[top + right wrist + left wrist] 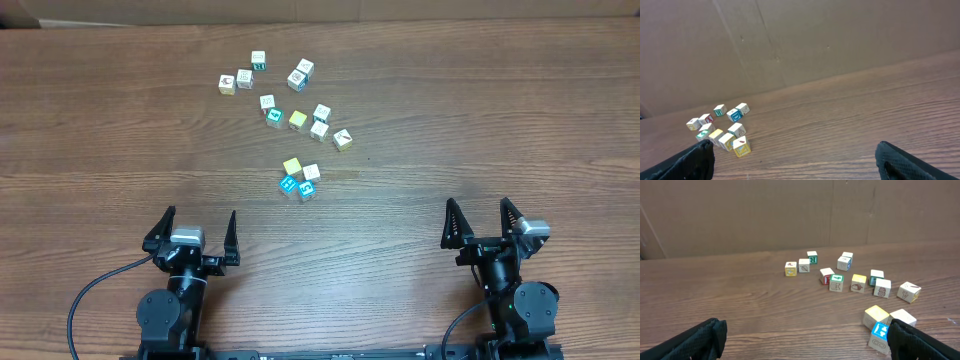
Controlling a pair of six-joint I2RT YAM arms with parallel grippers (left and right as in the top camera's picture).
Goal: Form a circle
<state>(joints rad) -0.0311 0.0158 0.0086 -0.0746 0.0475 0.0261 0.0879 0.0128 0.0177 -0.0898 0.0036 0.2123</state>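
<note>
Overhead: cubes (291, 120) scattered loose on table (480, 120); left tool (195, 232), right tool (483, 222) spread, holding nothing

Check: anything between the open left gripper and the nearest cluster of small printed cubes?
Nothing. Overhead, only bare brown wooden table separates the left gripper from the nearest cluster of small printed cubes.

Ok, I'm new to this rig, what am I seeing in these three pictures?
Two robot arms sit at a wooden table. The top picture looks straight down; the other two come from cameras on each wrist, so the dark shapes at their bottom corners are that arm's own fingers. The left gripper and right gripper are both open and hold nothing. Scattered on the table are small printed cubes, in loose clusters, closer to the left arm. They form no ring yet.
</note>
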